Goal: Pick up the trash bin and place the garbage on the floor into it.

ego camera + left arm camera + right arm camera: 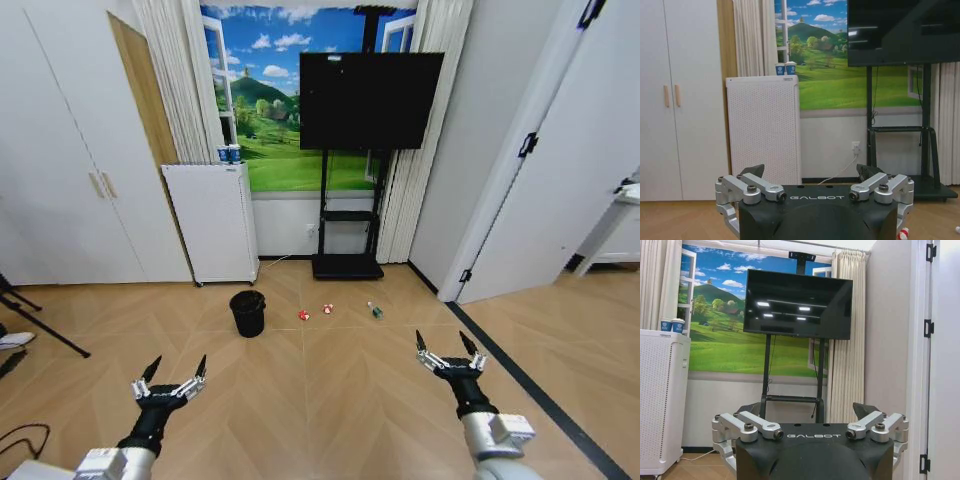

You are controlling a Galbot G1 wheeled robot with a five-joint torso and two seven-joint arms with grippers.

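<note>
Black wire-mesh trash bin [247, 312] on tan herringbone parquet floor [330, 390]. Red-and-white wrappers [304, 315], a green-labelled bottle [375, 311]. White perforated appliance [213, 222], blue-and-white cups [229, 153] on top.

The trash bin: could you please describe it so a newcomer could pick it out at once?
Find the white cabinet-like appliance left of the TV stand. On the floor just in front of it stands the trash bin, small, round, black; the litter beside it is far smaller and colourful.

We're in a staged living room, a mock-up home: herringbone wood floor [330, 390], white wardrobe doors [70, 180], a television [370, 100] on a rolling stand, curtains framing a printed meadow backdrop [270, 150], a white air purifier [212, 222].
</note>
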